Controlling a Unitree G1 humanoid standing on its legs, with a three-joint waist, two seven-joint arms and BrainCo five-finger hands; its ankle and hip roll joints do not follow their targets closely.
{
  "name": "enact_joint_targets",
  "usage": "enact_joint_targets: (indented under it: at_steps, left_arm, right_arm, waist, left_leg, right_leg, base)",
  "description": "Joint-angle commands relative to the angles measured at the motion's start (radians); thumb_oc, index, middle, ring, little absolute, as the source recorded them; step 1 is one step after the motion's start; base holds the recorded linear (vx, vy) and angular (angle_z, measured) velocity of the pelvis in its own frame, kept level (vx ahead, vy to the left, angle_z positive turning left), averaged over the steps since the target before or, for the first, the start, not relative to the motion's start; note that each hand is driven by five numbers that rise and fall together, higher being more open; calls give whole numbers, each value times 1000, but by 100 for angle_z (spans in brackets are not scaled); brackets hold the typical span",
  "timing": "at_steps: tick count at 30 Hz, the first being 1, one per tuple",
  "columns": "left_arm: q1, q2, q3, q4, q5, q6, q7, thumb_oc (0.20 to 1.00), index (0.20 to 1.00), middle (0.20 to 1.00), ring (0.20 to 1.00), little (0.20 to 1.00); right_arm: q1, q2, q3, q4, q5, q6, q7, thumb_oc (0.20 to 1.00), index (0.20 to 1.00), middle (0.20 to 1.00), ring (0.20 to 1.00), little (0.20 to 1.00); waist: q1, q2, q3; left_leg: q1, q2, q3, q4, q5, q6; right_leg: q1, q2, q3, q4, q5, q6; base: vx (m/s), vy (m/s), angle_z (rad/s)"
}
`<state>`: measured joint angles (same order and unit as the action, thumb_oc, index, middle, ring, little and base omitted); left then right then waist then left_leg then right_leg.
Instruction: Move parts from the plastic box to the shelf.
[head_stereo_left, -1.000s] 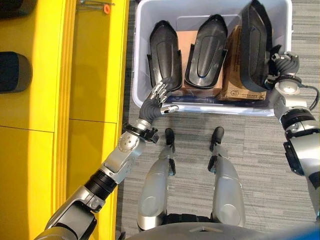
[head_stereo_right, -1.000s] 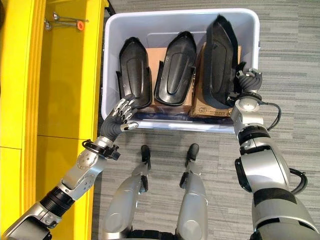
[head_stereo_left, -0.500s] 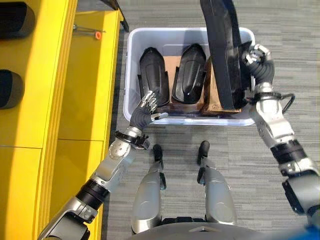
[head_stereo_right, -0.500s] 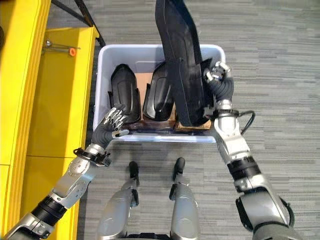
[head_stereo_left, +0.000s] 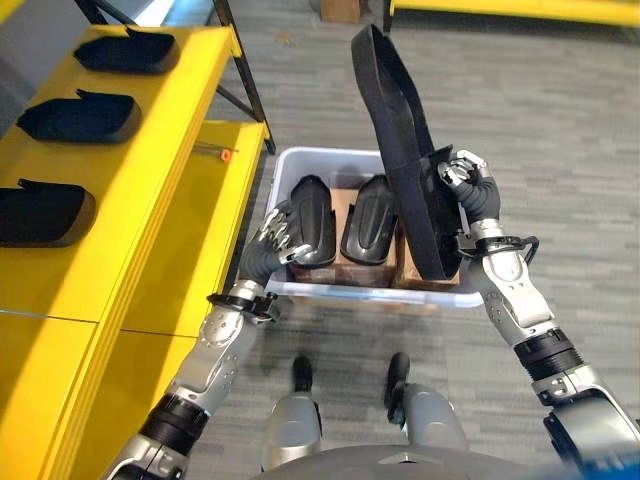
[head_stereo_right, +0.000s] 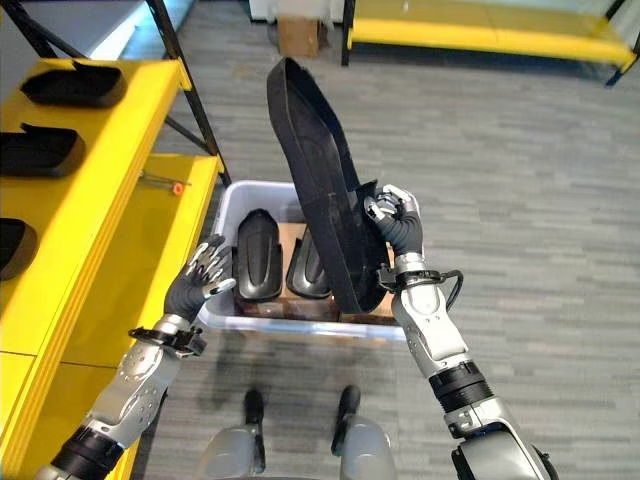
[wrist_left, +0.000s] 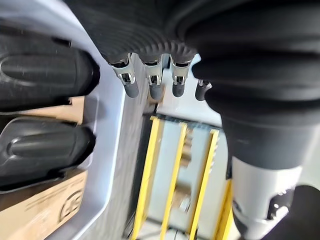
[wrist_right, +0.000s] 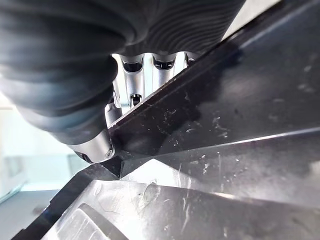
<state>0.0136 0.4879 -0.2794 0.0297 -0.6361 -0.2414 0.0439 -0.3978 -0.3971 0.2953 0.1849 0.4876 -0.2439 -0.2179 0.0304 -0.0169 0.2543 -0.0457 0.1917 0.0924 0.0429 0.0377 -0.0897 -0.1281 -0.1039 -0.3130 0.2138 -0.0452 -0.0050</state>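
A long black plastic part (head_stereo_left: 402, 165) stands nearly upright above the right end of the pale plastic box (head_stereo_left: 290, 162), lifted clear of it. My right hand (head_stereo_left: 468, 190) is shut on the part's lower edge, fingers (wrist_right: 141, 75) curled over its rim. Two more black parts (head_stereo_left: 312, 220) (head_stereo_left: 366, 218) lean on cardboard inside the box. My left hand (head_stereo_left: 272, 238) hovers open at the box's near left corner, its fingers (wrist_left: 131, 82) straight and holding nothing. The yellow shelf (head_stereo_left: 150, 150) runs along the left.
Three black parts (head_stereo_left: 128, 50) (head_stereo_left: 80, 118) (head_stereo_left: 40, 212) lie in a row on the shelf's middle level. A small orange-tipped tool (head_stereo_left: 222, 153) rests on the lower shelf board. Black shelf legs (head_stereo_left: 240, 75) stand behind the box. Another yellow rack (head_stereo_right: 480, 25) is at the far back.
My right hand has raised the long black part up out of the box. The camera has tilted up, showing more of the shelf. The left hand stays by the box corner.
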Motion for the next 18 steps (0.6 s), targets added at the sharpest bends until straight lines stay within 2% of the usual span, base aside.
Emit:
enact_joint_targets:
  at_steps: [1, 2, 3, 4, 6, 7, 9, 10, 11, 13, 14, 15, 16, 18]
  left_arm:
    - [13, 29, 4, -35, 41, -22, -9, 1000, 1000, 1000, 1000, 1000]
    - [14, 29, 4, -36, 41, -21, -9, 1000, 1000, 1000, 1000, 1000]
    - [28, 24, 12, -26, 48, -15, -11, 1000, 1000, 1000, 1000, 1000]
    - [30, 17, 12, -22, 49, -13, -10, 1000, 1000, 1000, 1000, 1000]
    - [21, 3, 13, -7, 58, -13, -3, 1000, 1000, 1000, 1000, 1000]
    - [16, -6, 11, 0, 59, -13, -3, 1000, 1000, 1000, 1000, 1000]
    - [1, -17, 4, 6, 61, -14, 1, 1000, 1000, 1000, 1000, 1000]
    - [-12, -22, -1, 4, 62, -16, 2, 1000, 1000, 1000, 1000, 1000]
    - [-12, -22, -2, 4, 62, -16, 2, 1000, 1000, 1000, 1000, 1000]
    - [-23, -27, -7, -2, 55, -17, 4, 1000, 1000, 1000, 1000, 1000]
    - [-22, -40, -6, 5, 57, -16, 4, 1000, 1000, 1000, 1000, 1000]
    - [-20, -40, -6, 4, 57, -15, 4, 1000, 1000, 1000, 1000, 1000]
    - [-20, -29, 3, 6, 57, -17, 9, 1000, 1000, 1000, 1000, 1000]
    - [-18, -24, 7, 5, 64, -17, 7, 1000, 1000, 1000, 1000, 1000]
  right_arm:
    - [-56, 10, -15, -34, 31, -94, 21, 200, 200, 200, 200, 200]
    - [-57, 11, -14, -33, 32, -95, 21, 200, 200, 200, 200, 200]
    - [-51, 11, -14, -28, 37, -96, 22, 200, 200, 200, 200, 200]
    - [-49, 9, -17, -32, 38, -98, 18, 200, 200, 200, 200, 200]
    - [-36, -2, -27, -40, 34, -100, 14, 200, 200, 200, 200, 200]
    - [-28, -9, -32, -45, 26, -99, 8, 200, 200, 200, 200, 200]
    - [-12, -16, -42, -48, 18, -96, -3, 200, 200, 200, 200, 200]
    - [3, -20, -49, -53, 7, -92, -16, 200, 200, 200, 200, 200]
    - [4, -20, -49, -54, 7, -91, -17, 200, 200, 200, 200, 200]
    - [13, -15, -50, -59, 0, -88, -21, 200, 200, 200, 200, 200]
    - [42, -7, -62, -63, -8, -83, -25, 200, 200, 200, 200, 200]
    - [43, -7, -62, -63, -8, -83, -25, 200, 200, 200, 200, 200]
    - [74, 13, -61, -60, 2, -78, -19, 200, 200, 200, 200, 200]
    - [86, 16, -65, -61, -1, -75, -14, 200, 200, 200, 200, 200]
  waist:
    - [44, -1, -42]
    - [42, 1, -42]
    - [54, 1, -48]
    - [57, 1, -51]
    - [49, -6, -55]
    - [42, -11, -57]
    - [31, -19, -60]
    - [28, -19, -62]
    - [26, -18, -61]
    - [28, -16, -70]
    - [17, -1, -89]
    - [16, -1, -90]
    - [33, -8, -95]
    - [36, -11, -100]
  left_leg:
    - [-2, 177, -48, -51, 179, -84]
    - [-1, 179, -50, -56, 183, -86]
    - [-11, 191, -56, -83, 248, -99]
    - [-21, 195, -47, -97, 281, -102]
    - [-38, 203, 26, -101, 308, -91]
    - [-37, 210, 90, -101, 303, -86]
    - [-33, 211, 160, -59, 267, -85]
    - [-26, 208, 192, -1, 219, -75]
    - [-30, 209, 187, 7, 214, -75]
    - [-27, 185, 183, 32, 146, -60]
    - [-20, 165, 232, -27, 142, -52]
    - [-19, 164, 232, -28, 142, -51]
    - [-24, 130, 217, -18, 125, -40]
    - [-23, 118, 214, -24, 118, -35]
  right_leg:
    - [2, -9, -17, 161, -126, 71]
    - [3, -6, -20, 159, -126, 69]
    - [13, 6, -43, 150, -138, 56]
    - [24, 5, -66, 135, -138, 50]
    - [40, -8, -112, 104, -132, 42]
    - [54, -17, -136, 86, -127, 41]
    - [77, -34, -163, 60, -124, 49]
    - [86, -49, -195, 45, -108, 46]
    - [89, -49, -198, 43, -107, 47]
    - [97, -68, -228, 34, -101, 53]
    - [123, -91, -275, 40, -95, 65]
    - [123, -92, -275, 41, -96, 66]
    - [168, -131, -306, 30, -76, 84]
    - [177, -140, -314, 24, -66, 92]
  base:
    - [-42, -162, 16]
    - [-73, -186, 13]
    - [-73, -137, 15]
    - [-105, -160, 23]
    - [-77, -73, 58]
    - [-10, -68, 116]
    - [-24, -61, 114]
    - [-71, -19, 87]
    - [-73, 7, 92]
    - [10, 125, 92]
    - [78, 194, 80]
    - [189, 350, 120]
    - [105, 196, 98]
    - [99, 175, 60]
